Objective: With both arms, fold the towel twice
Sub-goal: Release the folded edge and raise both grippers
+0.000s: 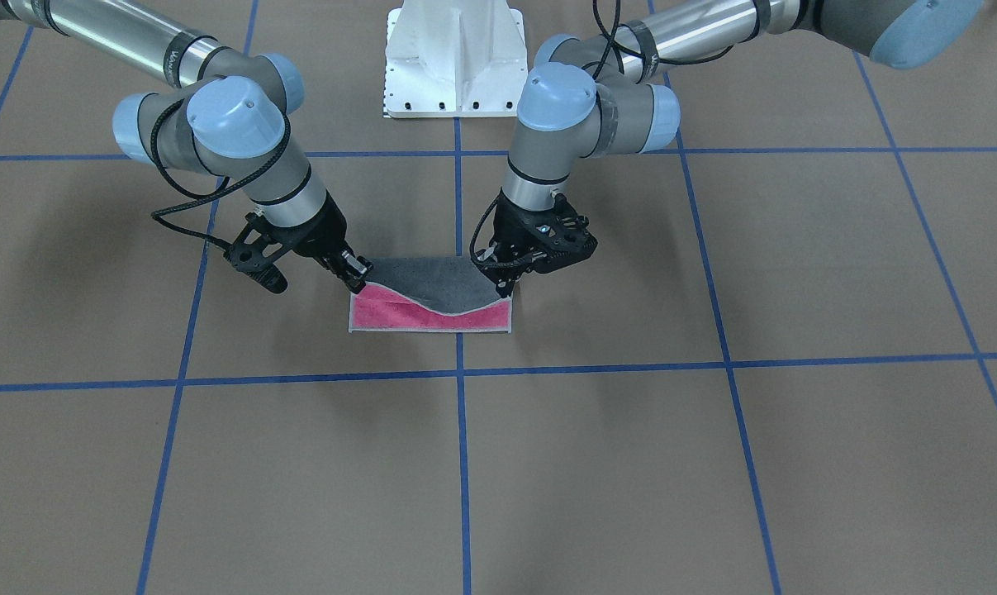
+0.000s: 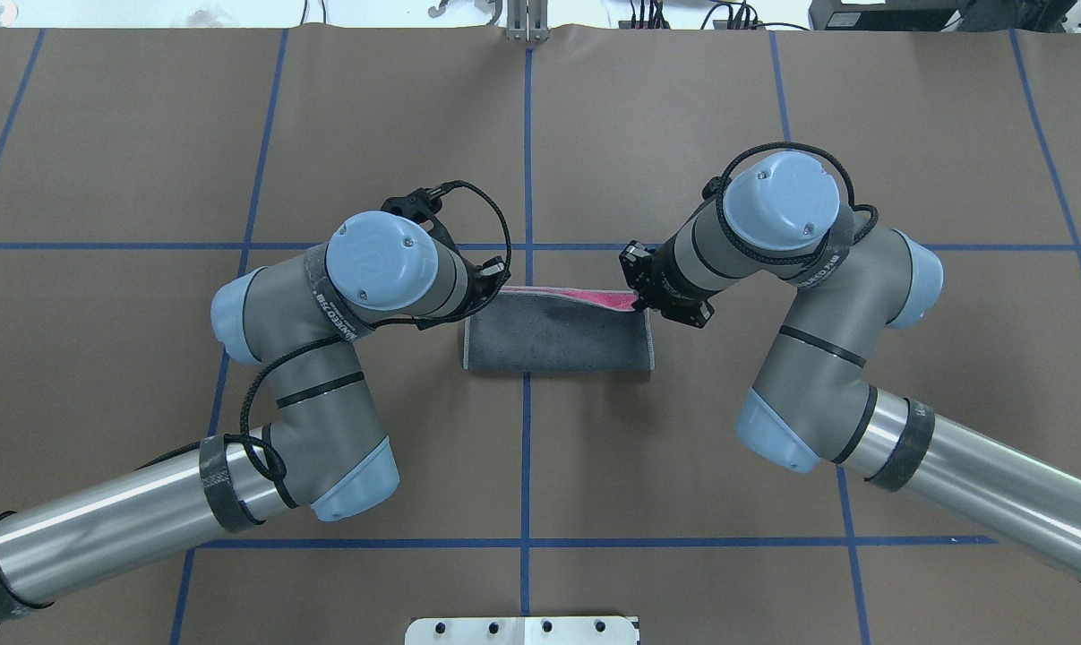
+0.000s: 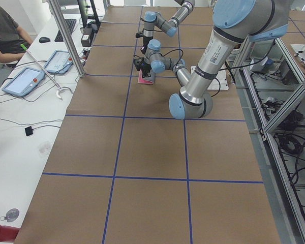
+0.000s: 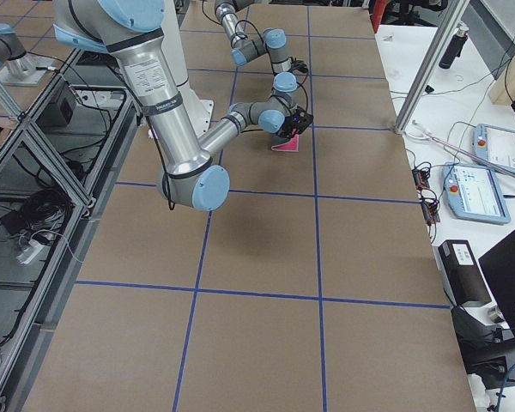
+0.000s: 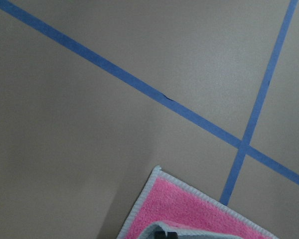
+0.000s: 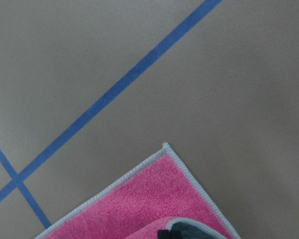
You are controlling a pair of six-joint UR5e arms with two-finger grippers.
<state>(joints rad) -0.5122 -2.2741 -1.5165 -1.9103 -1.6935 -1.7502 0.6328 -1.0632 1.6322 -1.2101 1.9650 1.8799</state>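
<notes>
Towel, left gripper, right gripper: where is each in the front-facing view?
towel (image 1: 432, 283), exterior front-facing view, on the grey folded-over flap.
left gripper (image 1: 504, 287), exterior front-facing view, between fingertips at the flap's corner.
right gripper (image 1: 356, 279), exterior front-facing view, between fingertips at the flap's other corner.

The tabletop (image 2: 683, 134) has a brown cover, and blue tape lines (image 2: 526, 448) divide it into big squares. A white pedestal base (image 1: 453, 58) stands at one edge, where the middle line ends. In the exterior left view a second tabletop (image 3: 20, 132), white, runs along the brown one. On it lie two tablets (image 3: 24, 81), the nearer one with a red button, a keyboard (image 3: 70, 25) and a mouse (image 3: 44, 39). A person (image 3: 2, 30) in a dark shirt sits there. A metal post (image 3: 66, 35) stands between both tabletops. On the opposite side, black cables (image 3: 290, 122) lie under a metal frame (image 3: 274, 152).
</notes>
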